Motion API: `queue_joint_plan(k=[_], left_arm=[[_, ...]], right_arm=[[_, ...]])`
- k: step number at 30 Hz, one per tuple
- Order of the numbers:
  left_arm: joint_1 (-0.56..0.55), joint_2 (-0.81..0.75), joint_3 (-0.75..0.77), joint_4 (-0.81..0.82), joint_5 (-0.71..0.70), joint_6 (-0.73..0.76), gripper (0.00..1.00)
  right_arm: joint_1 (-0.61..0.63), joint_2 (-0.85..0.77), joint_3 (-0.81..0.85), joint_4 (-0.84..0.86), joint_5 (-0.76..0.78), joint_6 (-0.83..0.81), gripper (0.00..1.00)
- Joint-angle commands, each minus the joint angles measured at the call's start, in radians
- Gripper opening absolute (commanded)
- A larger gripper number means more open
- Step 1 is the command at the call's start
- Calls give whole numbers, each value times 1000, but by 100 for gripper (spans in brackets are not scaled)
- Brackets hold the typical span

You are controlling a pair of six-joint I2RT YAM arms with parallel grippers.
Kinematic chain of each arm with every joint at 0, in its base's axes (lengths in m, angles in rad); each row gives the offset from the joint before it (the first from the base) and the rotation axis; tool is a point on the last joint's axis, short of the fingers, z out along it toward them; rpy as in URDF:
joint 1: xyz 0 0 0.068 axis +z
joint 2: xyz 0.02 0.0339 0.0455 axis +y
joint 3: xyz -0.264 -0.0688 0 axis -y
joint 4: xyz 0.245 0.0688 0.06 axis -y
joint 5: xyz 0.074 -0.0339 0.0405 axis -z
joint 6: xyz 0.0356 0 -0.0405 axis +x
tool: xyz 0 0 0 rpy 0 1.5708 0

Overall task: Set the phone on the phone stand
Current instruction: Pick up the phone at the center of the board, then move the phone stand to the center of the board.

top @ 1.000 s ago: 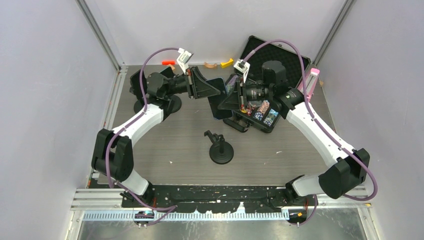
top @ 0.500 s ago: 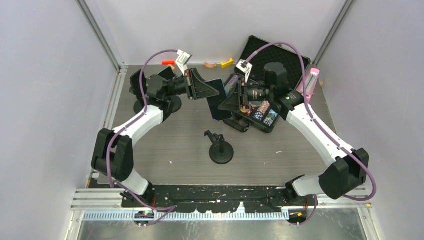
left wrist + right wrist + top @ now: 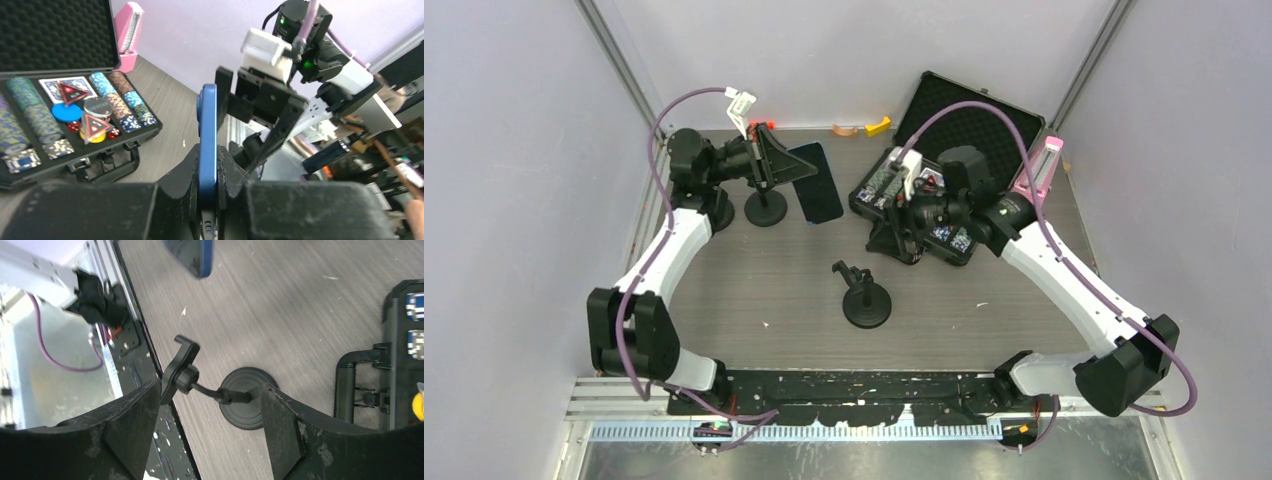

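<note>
The dark blue phone [image 3: 816, 183] hangs in the air at the back left of the table, and my left gripper [image 3: 776, 170] is shut on its left end. In the left wrist view the phone [image 3: 207, 125] stands edge-on, pinched between both fingers of the left gripper [image 3: 207, 162]. The black phone stand [image 3: 864, 296] sits upright mid-table with nothing in its clamp. My right gripper [image 3: 894, 222] is open and holds nothing, hovering by the near-left corner of the chip case. Its wrist view looks past the right gripper [image 3: 207, 415] down at the phone stand [image 3: 235, 397], with a phone corner [image 3: 192, 255] at the top.
An open black case of poker chips [image 3: 924, 205] lies at the back right, with a pink object [image 3: 1044, 165] beside it. A second black round-based stand [image 3: 766, 208] sits under the left gripper. Small orange and yellow pieces [image 3: 864, 128] lie along the back wall.
The right gripper has opened and let go of the phone, then moved toward the front of the table. The left arm has carried the phone left and back, away from the right gripper.
</note>
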Motion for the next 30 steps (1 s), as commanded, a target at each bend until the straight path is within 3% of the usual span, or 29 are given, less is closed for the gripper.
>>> queue_joint_plan(k=[1,3,6,11,19,30], left_arm=[[13,-128,111,-513,31,423,0],[13,-155,147,-714,9,598,0],[13,-183,170,-847,-3,683,0],[13,-214,162,-908,-26,723,0],[13,-220,178,-1013,-57,832,0],[13,-199,202,-1031,-96,839,0]], right_arm=[[107,-25,21,-140,119,-201,77],[143,-26,7,-169,157,-267,76],[170,-39,-44,-172,182,-330,76],[201,-40,-64,-169,180,-343,74],[330,-25,-4,-149,352,-284,74],[437,19,48,-112,466,-184,75]])
